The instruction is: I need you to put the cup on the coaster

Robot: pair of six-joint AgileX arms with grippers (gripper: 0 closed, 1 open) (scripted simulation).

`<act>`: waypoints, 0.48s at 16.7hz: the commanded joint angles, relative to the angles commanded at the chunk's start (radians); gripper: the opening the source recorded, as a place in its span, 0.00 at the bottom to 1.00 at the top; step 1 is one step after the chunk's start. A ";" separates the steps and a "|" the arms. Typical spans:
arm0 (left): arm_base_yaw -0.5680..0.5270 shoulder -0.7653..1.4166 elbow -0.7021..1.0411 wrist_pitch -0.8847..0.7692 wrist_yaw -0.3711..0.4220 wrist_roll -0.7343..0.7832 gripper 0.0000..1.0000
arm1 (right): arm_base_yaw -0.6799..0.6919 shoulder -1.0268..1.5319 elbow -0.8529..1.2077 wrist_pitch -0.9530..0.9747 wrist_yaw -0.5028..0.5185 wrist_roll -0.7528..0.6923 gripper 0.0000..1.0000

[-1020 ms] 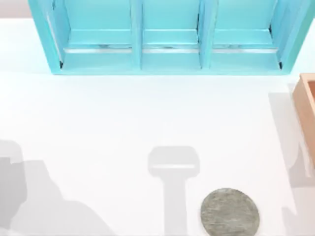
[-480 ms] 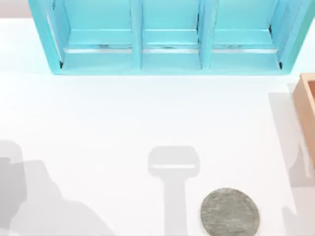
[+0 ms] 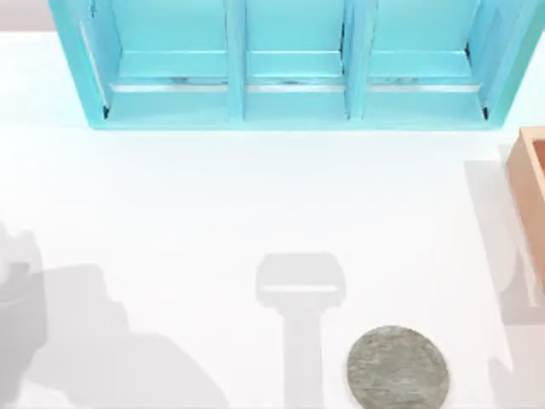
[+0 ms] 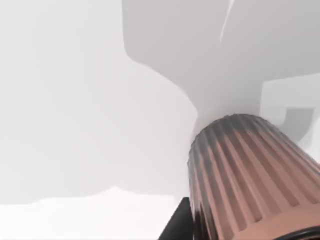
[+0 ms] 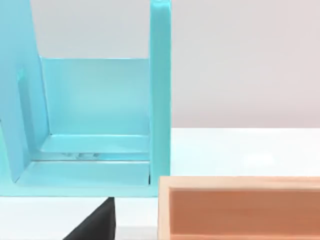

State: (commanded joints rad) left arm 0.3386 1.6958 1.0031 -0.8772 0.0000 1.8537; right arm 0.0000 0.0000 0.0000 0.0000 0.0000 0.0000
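Overhead, the coaster (image 3: 398, 368) is seen lying flat on the white table (image 3: 213, 204), low in the frame and right of centre, its speckled grey face fully exposed and its lower edge close to the bottom border of the top view. A light blue shelf unit (image 3: 294, 64) is stretched across the top of that frame, divided by upright panels into three open compartments. A pale orange wooden box (image 3: 532, 192) is cut by the right edge at mid height, well apart from the coaster. Soft grey shadows are cast on the table at the lower left, at the lower right, and just left of the coaster. From the left wrist camera, the cup (image 4: 250, 175) is seen very near the lens: a ribbed, tapering body, darker at its narrow far end and a warmer brown toward its wide near end, with the table and a broad shadow behind it. A dark part of the left gripper (image 4: 176, 227) is seen right against the cup's side; whether that gripper is clamped on the cup or standing apart cannot be told. From the right wrist camera, one shelf compartment and the long side of the wooden box are seen, and a dark part of the right gripper (image 5: 95, 222) is seen near the box; whether it is apart or together cannot be told.
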 joint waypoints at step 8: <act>-0.296 0.117 0.219 -0.096 0.001 -0.637 0.00 | 0.000 0.000 0.000 0.000 0.000 0.000 1.00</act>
State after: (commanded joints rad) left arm 0.0426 1.8128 1.2220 -0.9730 0.0012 1.2169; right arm 0.0000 0.0000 0.0000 0.0000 0.0000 0.0000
